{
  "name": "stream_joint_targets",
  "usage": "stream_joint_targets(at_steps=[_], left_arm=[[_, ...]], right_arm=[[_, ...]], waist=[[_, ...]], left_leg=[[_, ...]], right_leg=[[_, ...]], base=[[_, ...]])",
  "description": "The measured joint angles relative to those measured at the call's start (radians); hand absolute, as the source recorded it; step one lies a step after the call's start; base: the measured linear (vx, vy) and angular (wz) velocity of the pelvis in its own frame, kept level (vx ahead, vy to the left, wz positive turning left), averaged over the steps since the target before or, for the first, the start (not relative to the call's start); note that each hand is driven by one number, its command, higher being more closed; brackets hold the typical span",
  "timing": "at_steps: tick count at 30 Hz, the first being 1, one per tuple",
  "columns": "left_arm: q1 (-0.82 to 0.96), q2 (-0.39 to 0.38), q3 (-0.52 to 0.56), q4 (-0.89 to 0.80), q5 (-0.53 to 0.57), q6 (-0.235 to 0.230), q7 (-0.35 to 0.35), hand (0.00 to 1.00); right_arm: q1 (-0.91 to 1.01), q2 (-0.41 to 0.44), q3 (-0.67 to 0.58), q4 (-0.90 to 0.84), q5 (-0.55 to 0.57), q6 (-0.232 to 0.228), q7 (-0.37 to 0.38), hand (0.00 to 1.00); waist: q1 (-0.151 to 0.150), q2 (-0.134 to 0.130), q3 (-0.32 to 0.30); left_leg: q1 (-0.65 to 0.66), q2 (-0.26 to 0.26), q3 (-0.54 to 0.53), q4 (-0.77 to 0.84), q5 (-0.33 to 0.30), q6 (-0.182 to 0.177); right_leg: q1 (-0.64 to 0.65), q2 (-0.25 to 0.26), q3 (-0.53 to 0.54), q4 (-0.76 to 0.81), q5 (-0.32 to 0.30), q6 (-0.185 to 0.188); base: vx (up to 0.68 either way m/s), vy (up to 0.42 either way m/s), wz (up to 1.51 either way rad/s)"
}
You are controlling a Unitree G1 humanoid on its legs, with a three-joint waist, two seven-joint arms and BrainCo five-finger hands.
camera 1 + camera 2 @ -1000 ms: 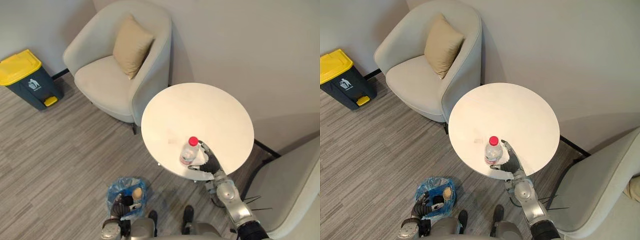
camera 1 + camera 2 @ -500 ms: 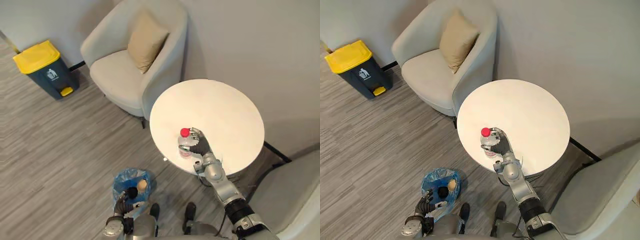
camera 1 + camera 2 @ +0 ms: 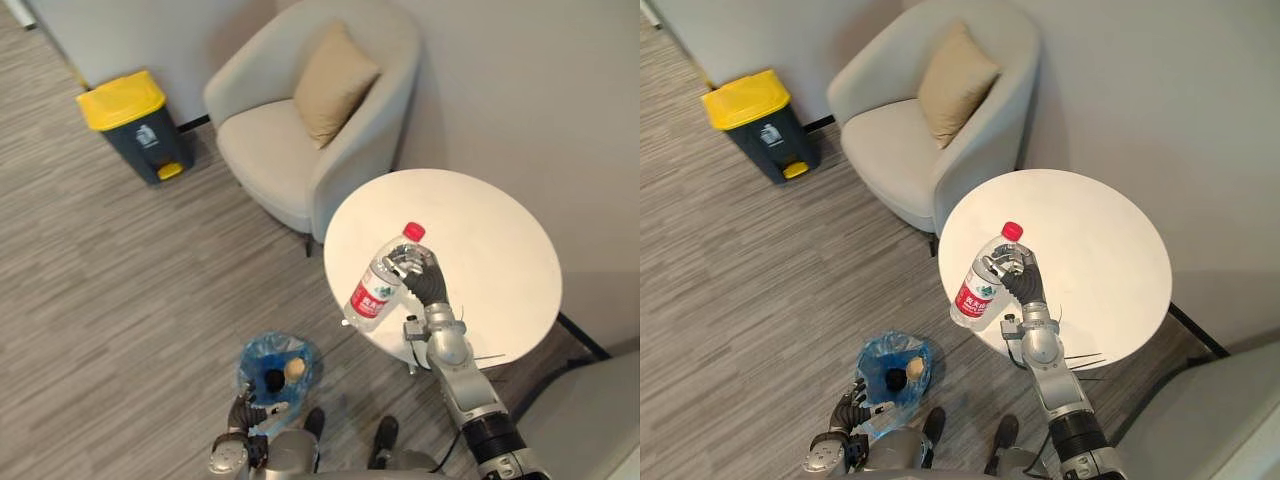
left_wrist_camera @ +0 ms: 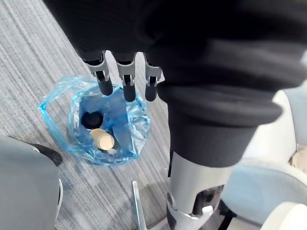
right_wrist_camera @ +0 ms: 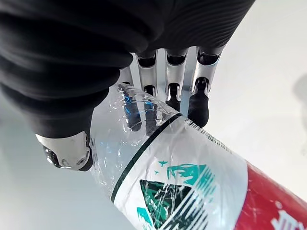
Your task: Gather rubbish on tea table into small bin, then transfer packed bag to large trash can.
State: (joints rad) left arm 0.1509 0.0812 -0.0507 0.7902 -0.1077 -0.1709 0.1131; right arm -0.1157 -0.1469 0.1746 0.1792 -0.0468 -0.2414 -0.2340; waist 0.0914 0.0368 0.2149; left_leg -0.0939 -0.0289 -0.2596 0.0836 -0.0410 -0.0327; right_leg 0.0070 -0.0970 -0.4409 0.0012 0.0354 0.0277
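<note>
Above round white table (image 3: 500, 225), right hand (image 3: 428, 285) grips tilted clear bottle (image 3: 375, 293) — red cap, red-white label.

Soft, even light is falling from overhead. The pale desk (image 3: 490, 220) is glowing bright beyond the right fingers (image 5: 198, 103) and throwing a faint grey shadow on the wall (image 3: 520, 90) past it. Small highlights are glinting on the clear bottle (image 5: 192, 177) against those fingers and on the blue bag (image 4: 57, 103) below the left fingers (image 4: 128, 88).

A cream armchair (image 3: 270, 160) with a tan cushion (image 3: 335, 85) stands against a pale wall (image 3: 520, 90) on grey wood-grain flooring (image 3: 110, 290); a second pale seat (image 3: 1200, 420) sits well apart.
</note>
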Motion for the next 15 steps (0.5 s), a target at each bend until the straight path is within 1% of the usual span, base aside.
stream_joint_targets(at_steps=[1,2,3,4,5,6,8,9,10,11,12,13,14,15], left_arm=[[-0.004,-0.008,0.000,-0.001,0.000,0.000,0.000,0.00],[-0.007,-0.024,0.001,-0.001,0.000,0.000,0.000,0.00],[-0.009,-0.033,0.001,-0.001,0.000,0.000,0.000,0.00],[-0.015,-0.039,-0.002,-0.002,0.002,-0.001,0.000,0.00],[-0.014,-0.040,-0.006,-0.003,0.002,-0.001,0.000,0.00],[-0.009,-0.038,-0.016,0.000,0.004,0.000,0.001,0.00],[-0.011,-0.028,-0.026,-0.003,0.004,-0.001,0.003,0.00],[-0.012,-0.019,-0.028,-0.003,0.004,-0.001,0.003,0.00],[-0.012,-0.016,-0.029,-0.004,0.005,-0.001,0.002,0.00],[-0.012,-0.015,-0.027,-0.005,0.005,-0.002,0.004,0.00],[-0.012,-0.012,-0.027,-0.008,0.007,-0.004,0.003,0.00],[-0.012,-0.008,-0.027,-0.008,0.007,-0.006,0.003,0.00],[-0.012,0.008,-0.034,-0.011,0.020,-0.009,0.002,0.00],[-0.012,0.020,-0.036,-0.015,0.032,-0.009,0.002,0.00]], right_arm=[[0.003,-0.007,-0.001,0.000,0.000,-0.002,-0.001,1.00],[0.003,-0.016,-0.010,0.000,-0.001,-0.002,-0.002,1.00],[0.003,-0.018,-0.017,0.000,-0.001,-0.002,-0.004,1.00],[-0.001,-0.018,-0.022,0.000,-0.001,-0.001,-0.011,1.00],[-0.002,-0.018,-0.021,0.000,-0.002,-0.001,-0.012,1.00],[-0.007,-0.015,-0.021,0.001,-0.002,-0.001,-0.016,1.00],[-0.018,-0.006,-0.016,0.001,-0.004,0.000,-0.020,1.00],[-0.033,0.013,-0.014,0.001,-0.004,0.000,-0.021,1.00],[-0.043,0.031,-0.014,0.001,-0.004,0.000,-0.021,1.00],[-0.048,0.046,-0.007,0.001,-0.005,0.000,-0.021,1.00],[-0.048,0.048,0.001,0.002,-0.005,0.003,-0.019,1.00],[-0.048,0.050,0.007,0.002,-0.005,0.006,-0.017,1.00],[-0.048,0.050,0.020,0.002,-0.007,0.007,-0.016,1.00],[-0.048,0.049,0.027,0.002,-0.008,0.007,-0.015,1.00]], waist=[[-0.001,0.006,0.000],[-0.002,0.018,-0.003],[-0.002,0.022,-0.005],[-0.002,0.033,-0.004],[-0.002,0.042,-0.006],[-0.003,0.049,-0.009],[0.009,0.031,-0.010],[0.007,0.018,-0.007],[0.007,0.009,-0.002],[0.007,0.003,0.004],[0.006,0.000,0.006],[0.004,-0.001,0.009],[0.003,-0.004,0.017],[-0.008,-0.009,0.023]], left_leg=[[-0.006,0.035,0.118,-0.041,0.021,0.045],[-0.024,0.071,0.277,-0.044,0.041,0.092],[-0.029,0.089,0.360,-0.030,0.037,0.097],[-0.038,0.128,0.494,0.007,0.037,0.099],[-0.033,0.141,0.538,0.021,0.042,0.095],[-0.021,0.146,0.563,0.024,0.077,0.037],[-0.015,0.118,0.536,0.021,0.074,0.041],[-0.017,0.101,0.528,0.031,0.065,0.052],[-0.020,0.090,0.527,0.057,0.046,0.059],[-0.039,0.081,0.528,0.135,-0.015,0.071],[-0.050,0.078,0.528,0.187,-0.054,0.074],[-0.055,0.078,0.529,0.217,-0.073,0.078],[-0.063,0.071,0.511,0.259,-0.099,0.085],[-0.068,0.067,0.499,0.274,-0.107,0.092]], right_leg=[[0.000,-0.016,-0.052,0.002,0.004,-0.005],[0.000,-0.038,-0.111,0.008,0.003,-0.006],[-0.003,-0.052,-0.136,0.017,-0.001,-0.005],[-0.005,-0.081,-0.178,0.052,-0.018,0.007],[-0.004,-0.090,-0.193,0.077,-0.031,0.018],[-0.001,-0.115,-0.217,0.139,-0.063,0.041],[0.011,-0.142,-0.216,0.153,-0.069,0.050],[0.015,-0.162,-0.212,0.167,-0.072,0.056],[0.013,-0.186,-0.211,0.198,-0.084,0.073],[-0.001,-0.230,-0.188,0.278,-0.109,0.091],[-0.017,-0.258,-0.166,0.344,-0.126,0.088],[-0.032,-0.273,-0.145,0.389,-0.133,0.081],[-0.068,-0.293,-0.079,0.482,-0.140,0.047],[-0.102,-0.297,-0.025,0.534,-0.144,0.016]], base=[[-0.07,0.014,1.40],[-0.02,0.046,1.40],[0.03,0.120,1.36],[0.06,0.137,0.97],[0.09,0.175,1.15],[0.07,0.174,0.75],[0.05,0.177,0.57],[0.02,0.185,0.39],[0.02,0.275,0.23],[0.00,0.240,0.05],[-0.01,0.200,-0.02],[-0.03,0.134,-0.01],[-0.02,0.122,0.11],[-0.03,0.101,0.42]])
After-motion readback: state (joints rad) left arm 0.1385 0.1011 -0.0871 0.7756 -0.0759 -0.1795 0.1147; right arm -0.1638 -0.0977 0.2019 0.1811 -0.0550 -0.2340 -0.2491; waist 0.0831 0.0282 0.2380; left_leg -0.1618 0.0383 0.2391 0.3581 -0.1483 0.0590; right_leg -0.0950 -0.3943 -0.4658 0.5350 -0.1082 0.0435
